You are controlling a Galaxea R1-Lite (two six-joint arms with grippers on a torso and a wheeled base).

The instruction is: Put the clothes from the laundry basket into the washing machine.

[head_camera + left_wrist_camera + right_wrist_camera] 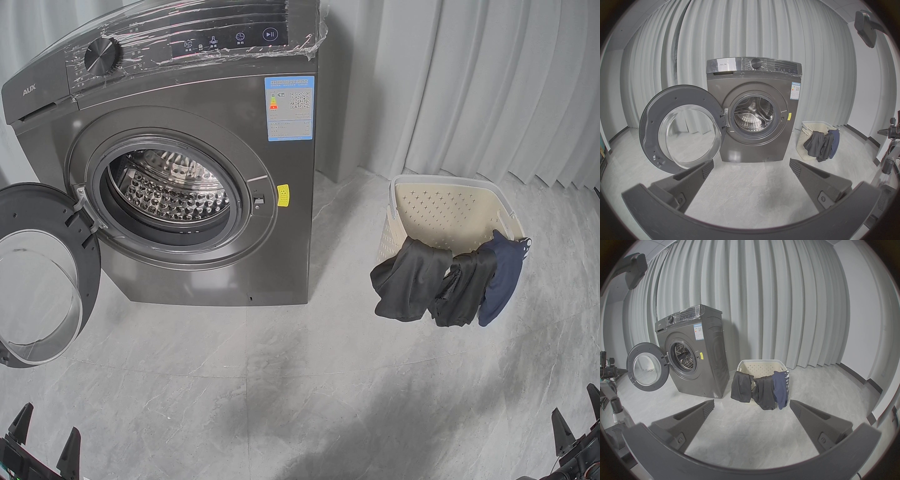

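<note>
Pinching just one dark cloth (409,281) where it is hanging over the cream plastic laundry basket's (456,187) front rim is looking best. The left gripper (750,162) and right gripper (751,402) are both gaping wide, empty.

My dark grey, two-fingered left end effector (49,431) hangs low at my left side, its pointed fingers spread wide. My matching right end effector (575,407) hangs low at my right, fingers equally parted.
</note>
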